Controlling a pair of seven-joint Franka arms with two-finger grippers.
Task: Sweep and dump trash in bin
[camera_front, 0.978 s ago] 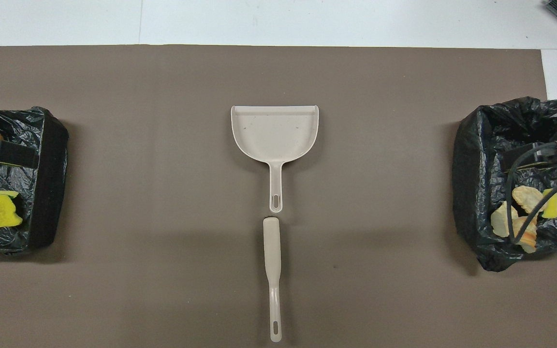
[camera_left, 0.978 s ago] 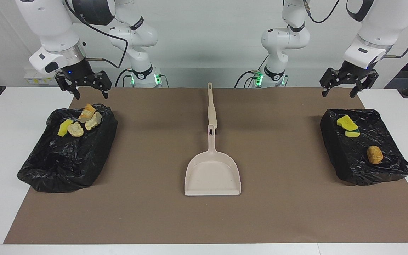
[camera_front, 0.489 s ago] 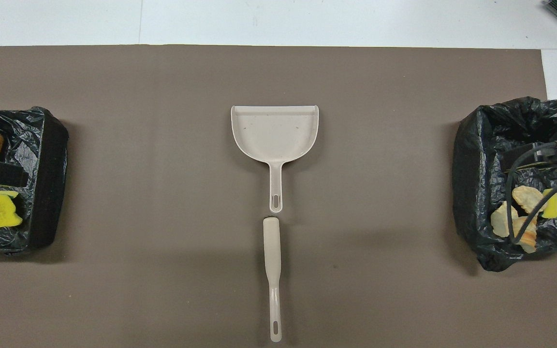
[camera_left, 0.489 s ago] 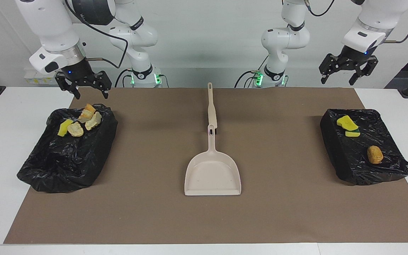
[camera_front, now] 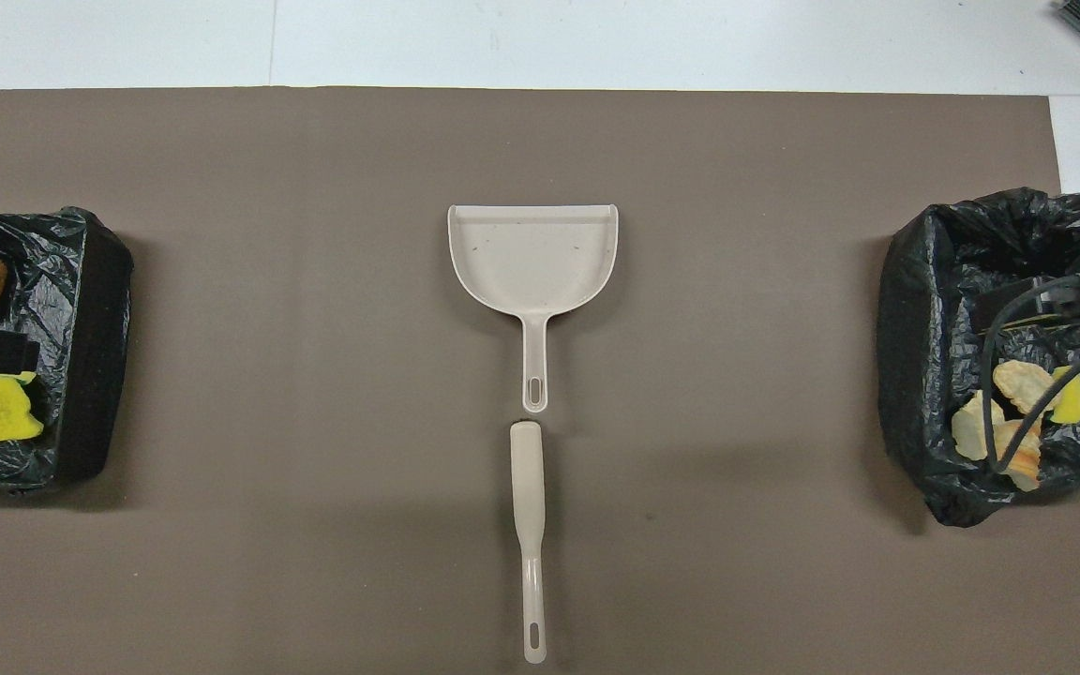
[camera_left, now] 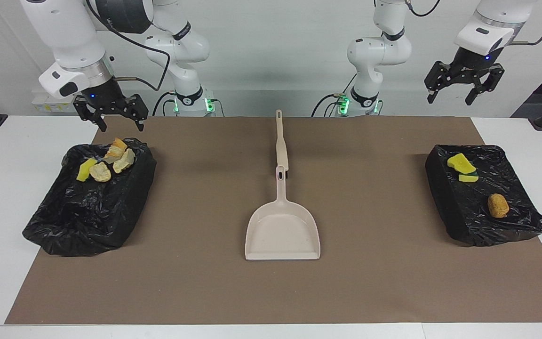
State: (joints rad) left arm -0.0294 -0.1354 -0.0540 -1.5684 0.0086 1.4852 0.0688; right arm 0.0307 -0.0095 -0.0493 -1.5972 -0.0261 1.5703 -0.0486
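**Q:** Beige plastic tools sit mid-mat. Why there?

**A:** The dustpan [camera_left: 282, 230] lies flat with its handle toward the robots. The brush [camera_left: 280, 141] lies in line with that handle, nearer the robots, its head almost touching the handle's end. Judged from this, both are parked, since no trash is left on the mat [camera_left: 374, 278] to sweep.

**Q:** Where is the trash?

**A:** All of it is in two black-lined bins, one well to each side of the dustpan. The bin [camera_left: 90, 197] at the right arm's end holds four scraps: one yellow chunk and three tan lumps [camera_left: 100, 172]. The bin [camera_left: 485, 195] at the left arm's end holds three: two yellow sponges [camera_left: 460, 163], one green-backed, and one brown lump [camera_left: 498, 205]. Total: seven scraps, two bins, one dustpan, one brush.

**Q:** Grippers?

**A:** The right gripper [camera_left: 119, 123] hangs high over its bin, fingers spread wide, holding nothing. The left gripper [camera_left: 451, 96] is raised high over its bin, likewise wide and empty.
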